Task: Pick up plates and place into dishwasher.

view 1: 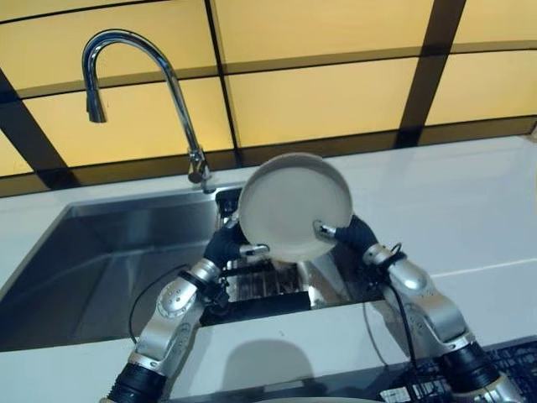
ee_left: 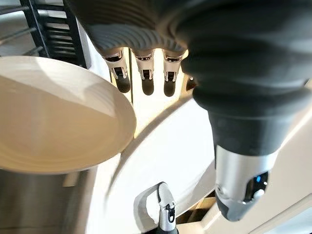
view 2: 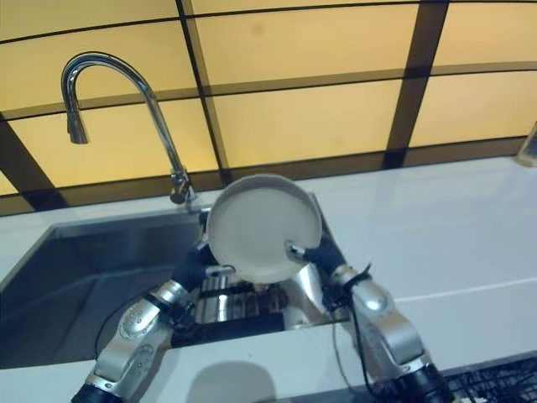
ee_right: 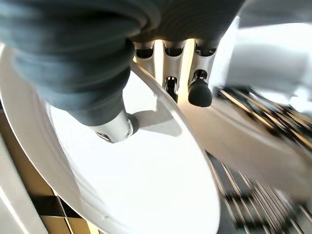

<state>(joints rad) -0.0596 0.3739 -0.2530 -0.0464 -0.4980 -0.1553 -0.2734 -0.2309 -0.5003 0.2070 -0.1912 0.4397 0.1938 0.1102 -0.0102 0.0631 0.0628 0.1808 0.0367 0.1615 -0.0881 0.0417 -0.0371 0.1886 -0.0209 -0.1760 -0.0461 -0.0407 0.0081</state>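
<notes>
Gripping the rim, the right hand alone holds one plate up above the sink, with the left hand open beside it. Nearest, the right hand comes in from the lower right: its thumb presses on the plate's pale inner face while its dark-tipped fingers reach behind the rim, so the edge is pinched between them. The left hand rises from the lower left; its thumb is beside the plate's lower left edge, and in its wrist view its fingers point straight out in a row, just past the rim rather than curled over it.

Between the two thumbs the plate is round, plain and off-white, with a shallow flat well and a low raised rim all around. It is tilted up on edge so that its inner face is turned toward the head camera, its lower edge at the fingers and its upper edge above them. No marks or food show on it.

Below the fingers, a dark slatted rack sits in the stainless basin. Beyond the fingertips a curved chrome faucet arches over the sink, a white countertop spreads off to the right hand's side, and yellow wall panels with dark seams close the back.
</notes>
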